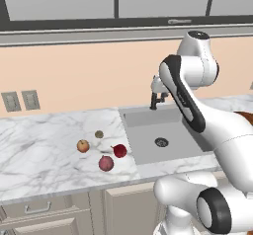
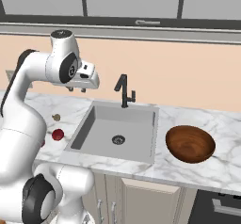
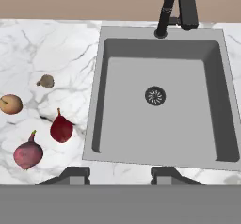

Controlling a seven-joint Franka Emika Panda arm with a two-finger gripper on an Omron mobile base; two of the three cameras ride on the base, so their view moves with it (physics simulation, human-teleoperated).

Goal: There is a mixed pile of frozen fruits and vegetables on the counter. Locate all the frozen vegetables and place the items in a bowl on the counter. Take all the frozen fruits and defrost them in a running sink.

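Observation:
On the white marble counter (image 1: 44, 150), left of the sink (image 1: 148, 140), lie four small pieces. The pinkish-purple frozen vegetable (image 3: 28, 154) (image 1: 105, 163) sits nearest the front edge. The frozen fruits are a dark red stemmed one (image 3: 61, 128) (image 1: 119, 151) and an orange-yellow one (image 3: 10, 104) (image 1: 83, 145); the small olive-brown one (image 3: 45, 81) (image 1: 99, 134) is a vegetable. The grey sink (image 3: 188, 124) looks dry under its black faucet (image 2: 124, 90). A wooden bowl (image 2: 190, 145) stands empty to the sink's right. My gripper (image 3: 117, 173) (image 2: 76, 89) hangs high over the sink's left side, open and holding nothing.
Two wall outlets (image 1: 21, 100) sit on the beige backsplash at the left. Upper cabinets run overhead, and beige cabinet doors (image 2: 141, 199) front the counter. A dark appliance (image 2: 221, 209) is at the lower right. My own arm hides part of the counter in both base views.

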